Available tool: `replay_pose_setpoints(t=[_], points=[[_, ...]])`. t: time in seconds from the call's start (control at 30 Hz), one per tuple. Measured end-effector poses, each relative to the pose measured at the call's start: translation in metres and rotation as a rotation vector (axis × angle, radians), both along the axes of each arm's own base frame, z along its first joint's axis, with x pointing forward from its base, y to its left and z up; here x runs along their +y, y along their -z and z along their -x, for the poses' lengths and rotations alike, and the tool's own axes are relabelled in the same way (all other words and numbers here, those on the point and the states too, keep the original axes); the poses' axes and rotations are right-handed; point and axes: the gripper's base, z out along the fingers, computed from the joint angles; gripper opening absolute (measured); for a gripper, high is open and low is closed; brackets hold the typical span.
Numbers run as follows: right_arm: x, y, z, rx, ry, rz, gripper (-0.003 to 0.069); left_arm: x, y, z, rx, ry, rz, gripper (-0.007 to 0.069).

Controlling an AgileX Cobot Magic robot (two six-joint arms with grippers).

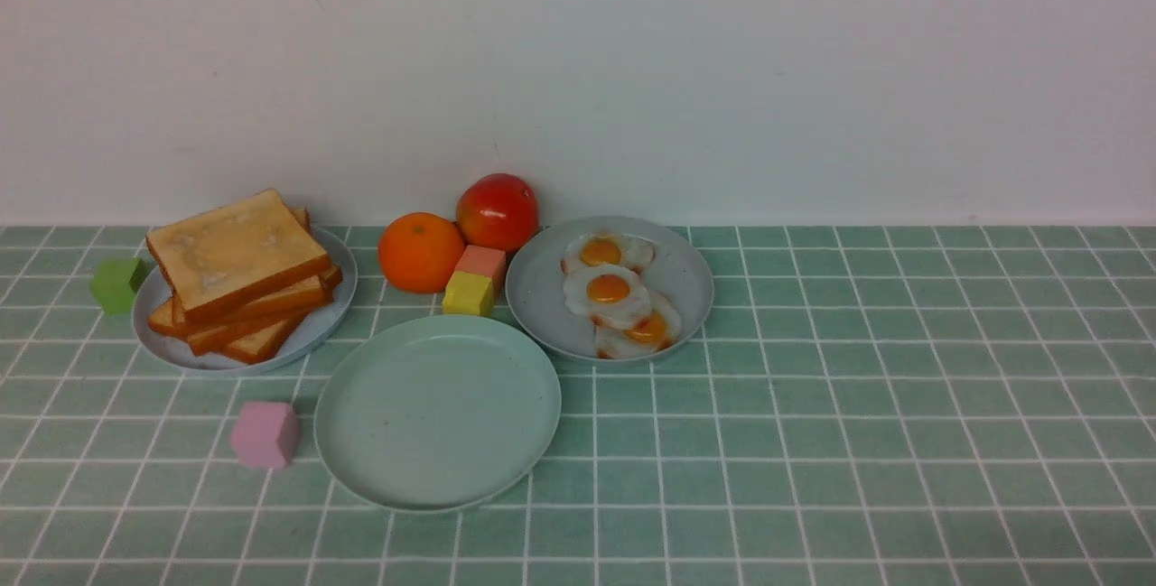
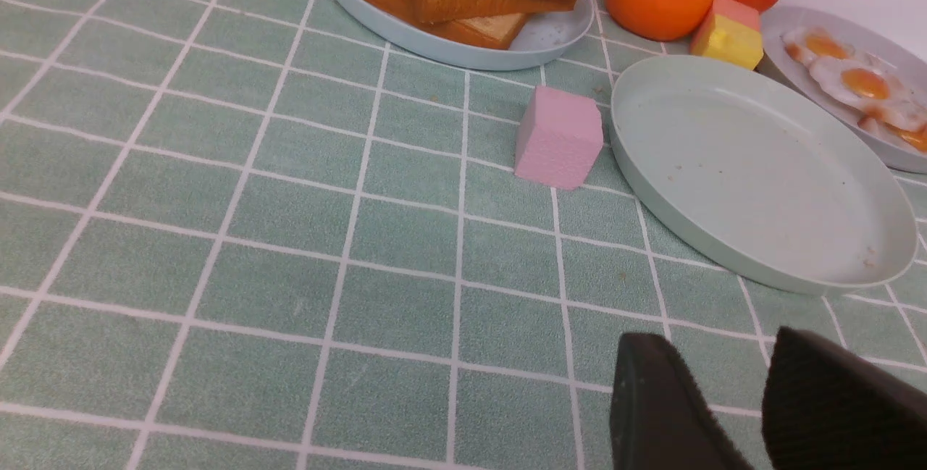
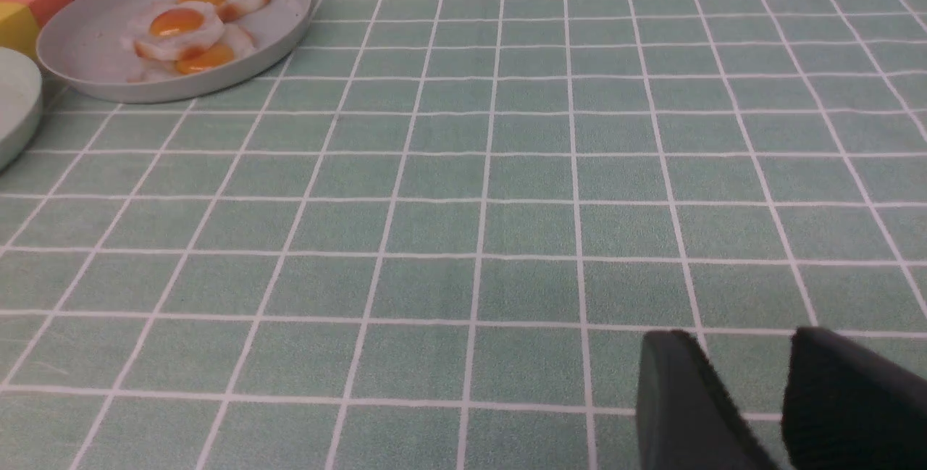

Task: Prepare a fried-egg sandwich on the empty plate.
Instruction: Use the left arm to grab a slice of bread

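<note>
The toast stack point(image 1: 237, 252) is being held up by the left grey-blue plate point(image 1: 312, 333), the mint plate point(image 1: 438, 412) is being shown bare out front in the middle, and three fried eggs point(image 1: 610, 290) are being held by the right grey-blue plate point(image 1: 542, 297). Both the left gripper point(image 2: 713, 343) and right gripper point(image 3: 739, 340) are being held slightly open over the cloth point(image 3: 463, 224), nothing gripped.

Table cover point(image 1: 813, 387): matt, cloth-like weave with printed grid. Empty plate point(image 1: 438, 410): smooth, matt, plastic-looking, faintly speckled. Pink cube point(image 2: 558, 138): grainy, foam-like, matt. Red fruit point(image 1: 497, 209), upper centre: glossy skin. Fried eggs point(image 1: 607, 293): glossy yolks.
</note>
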Motion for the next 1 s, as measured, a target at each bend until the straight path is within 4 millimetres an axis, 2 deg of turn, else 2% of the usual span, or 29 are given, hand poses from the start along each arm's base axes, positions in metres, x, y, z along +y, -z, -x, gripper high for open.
replay_pose_setpoints(t=[0.73,0.8,0.87,0.9,0.93,1.0], points=[[0.000,0.000,0.000,0.000,0.000,0.000,0.0239,0.000,-0.002,-0.001,-0.022,-0.003,0.019,0.0238],[0.000,0.000,0.000,0.000,0.000,0.000,0.0239,-0.002,-0.006,-0.002,-0.058,-0.014,0.118,0.0238],[0.000,0.000,0.000,0.000,0.000,0.000,0.0239,-0.003,-0.013,-0.003,-0.111,-0.038,0.318,0.0238],[0.000,0.000,0.000,0.000,0.000,0.000,0.0239,-0.003,-0.015,-0.003,-0.130,-0.045,0.364,0.0238],[0.000,0.000,0.000,0.000,0.000,0.000,0.0239,-0.003,-0.020,-0.004,-0.168,-0.065,0.518,0.0238],[0.000,0.000,0.000,0.000,0.000,0.000,0.0239,-0.001,-0.027,-0.004,-0.228,-0.090,0.686,0.0238]])
